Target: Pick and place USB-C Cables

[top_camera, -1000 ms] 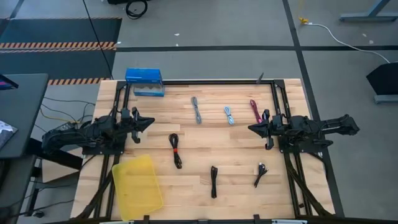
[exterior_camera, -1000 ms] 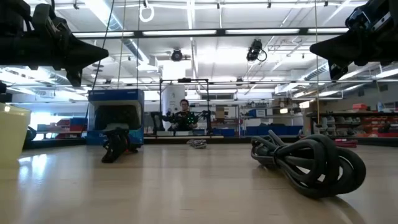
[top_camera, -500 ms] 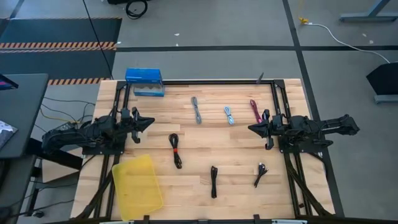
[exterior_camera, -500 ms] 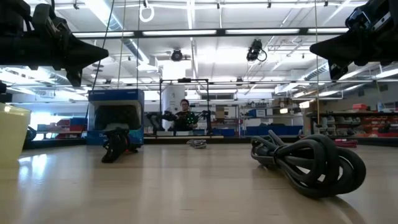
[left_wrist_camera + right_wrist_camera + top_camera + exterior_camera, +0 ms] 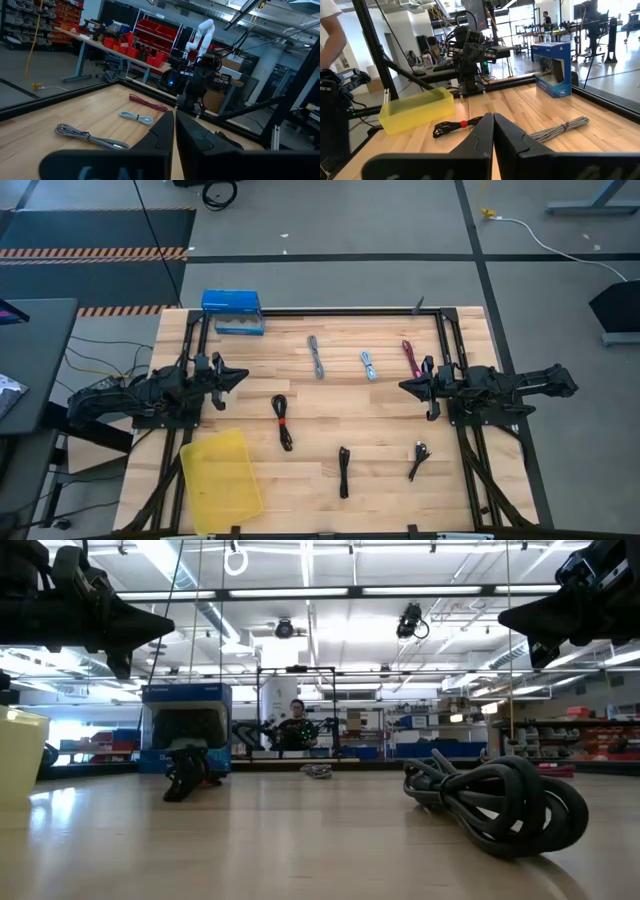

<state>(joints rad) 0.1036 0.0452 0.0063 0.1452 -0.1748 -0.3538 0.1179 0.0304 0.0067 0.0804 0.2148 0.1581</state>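
Six cable bundles lie flat on the wooden table in the high view: a black one with a red tie (image 5: 283, 421), a black one (image 5: 344, 471), a black one (image 5: 418, 459), two grey ones (image 5: 316, 356) (image 5: 369, 364) and a magenta one (image 5: 411, 357). My left gripper (image 5: 242, 376) hovers shut above the table's left side, pointing right. My right gripper (image 5: 403, 387) hovers shut above the right side, pointing left, near the magenta bundle. In the low view a black bundle (image 5: 495, 800) lies close to the camera. The right wrist view shows the red-tied bundle (image 5: 455, 126) and a grey one (image 5: 560, 128).
A yellow translucent bin (image 5: 221, 480) sits at the near left of the table. A blue box (image 5: 232, 311) stands at the far left edge. A black frame (image 5: 340, 311) runs along the far edge and both sides. A person (image 5: 295, 725) is in the room beyond.
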